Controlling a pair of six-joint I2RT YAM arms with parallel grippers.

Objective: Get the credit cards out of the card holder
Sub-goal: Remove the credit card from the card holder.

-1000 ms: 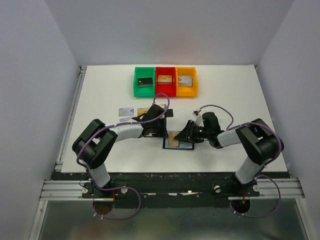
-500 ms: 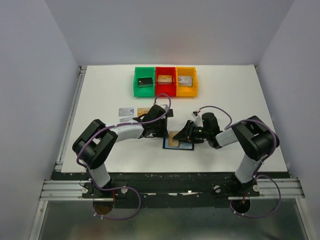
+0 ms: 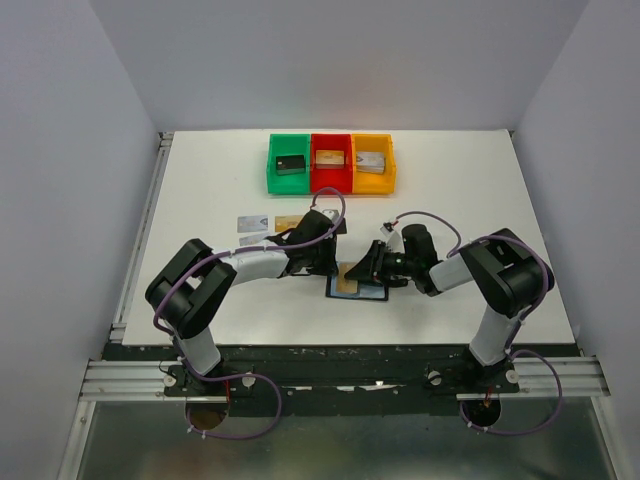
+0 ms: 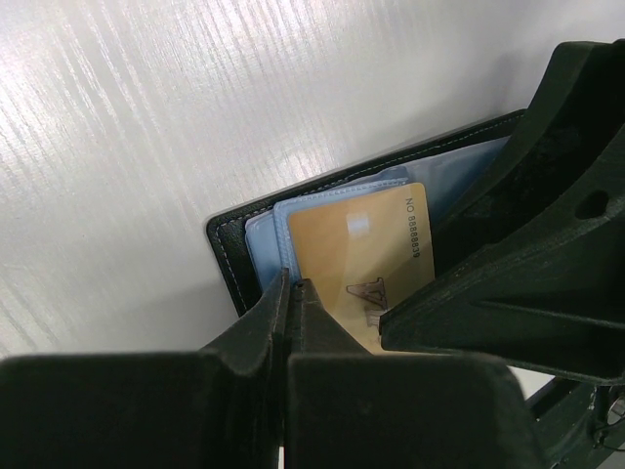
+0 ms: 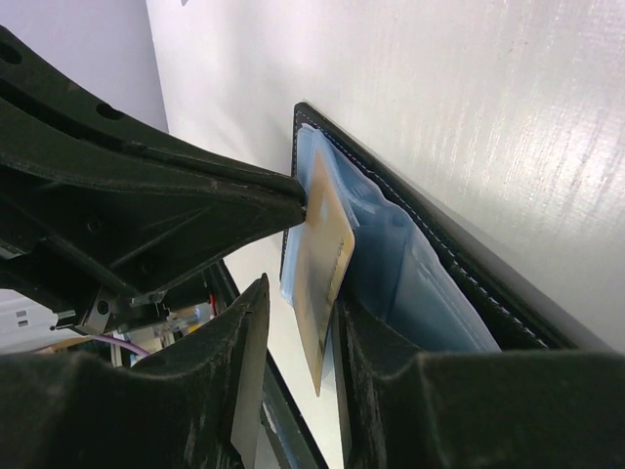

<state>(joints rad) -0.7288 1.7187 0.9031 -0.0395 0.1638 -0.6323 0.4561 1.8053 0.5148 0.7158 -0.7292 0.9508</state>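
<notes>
Item 1: card holder [image 4: 229, 259], a black bifold with blue-grey lining, lying open and flat on the white desk [image 3: 200, 190] close to its near edge, about midway between the left and right edges. Item 2: 1 tan-gold credit card [image 4: 361, 244], sitting in the holder's blue-grey pocket with most of its face out and its free end tilted up off the lining. Item 3: my left gripper [image 4: 293, 288], jaws pressed fully together with no gap, tips down at the card's left edge where it meets the lining; I cannot tell whether they pinch anything. Item 4: my right gripper [image 5: 303, 293], reaching in from the right with jaws standing partly apart, the tilted card showing between my 2 fingers; a gap is visible on 1 side, and I cannot tell whether the other finger touches the card. Item 5: at least 3 loose cards flat on the desk toward its left edge from the holder, 2 silver-grey cards [image 3: 252, 224] and 1 tan card [image 3: 286, 222], close together. Item 6: 3 bins in a touching row at the middle of the far edge, green bin [image 3: 288, 184], red bin [image 3: 330, 186], yellow bin [image 3: 374, 186], each holding cards.
</notes>
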